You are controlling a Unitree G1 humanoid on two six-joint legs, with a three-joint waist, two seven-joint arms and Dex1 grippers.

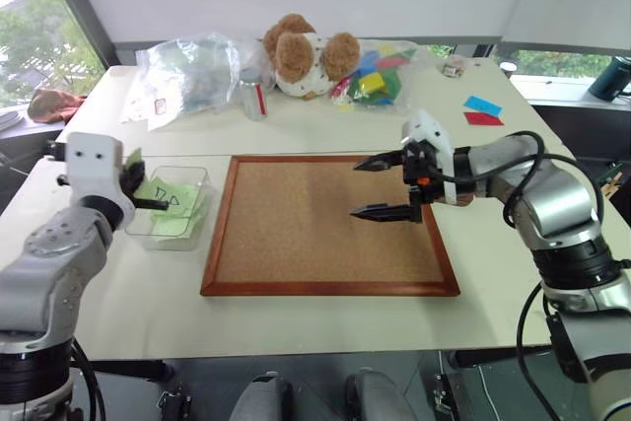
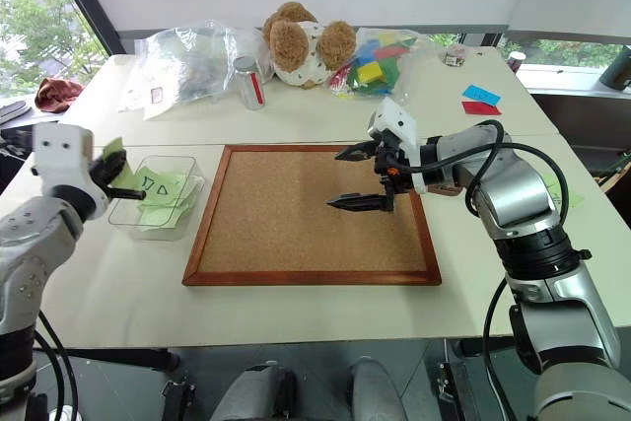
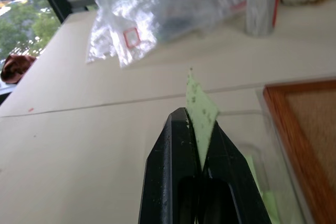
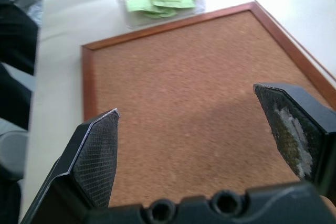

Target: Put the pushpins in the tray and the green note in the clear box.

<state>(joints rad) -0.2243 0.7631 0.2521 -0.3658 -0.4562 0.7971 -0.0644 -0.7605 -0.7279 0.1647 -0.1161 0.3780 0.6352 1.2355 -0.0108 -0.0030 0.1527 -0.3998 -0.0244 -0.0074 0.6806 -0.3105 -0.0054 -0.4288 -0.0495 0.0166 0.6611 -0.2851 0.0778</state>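
Left eye view: teddy bear [image 1: 304, 54], seemingly plastic bags [image 1: 192, 71] behind corkboard [image 1: 325, 224].

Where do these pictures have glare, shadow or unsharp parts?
Left wrist view: the left gripper, shut on the green note, looks soft; the window corner is overexposed. Right wrist view: the right gripper, open, throws a soft shadow on the cork board, and the table glares white. Eye views: even daylight, bright windows.
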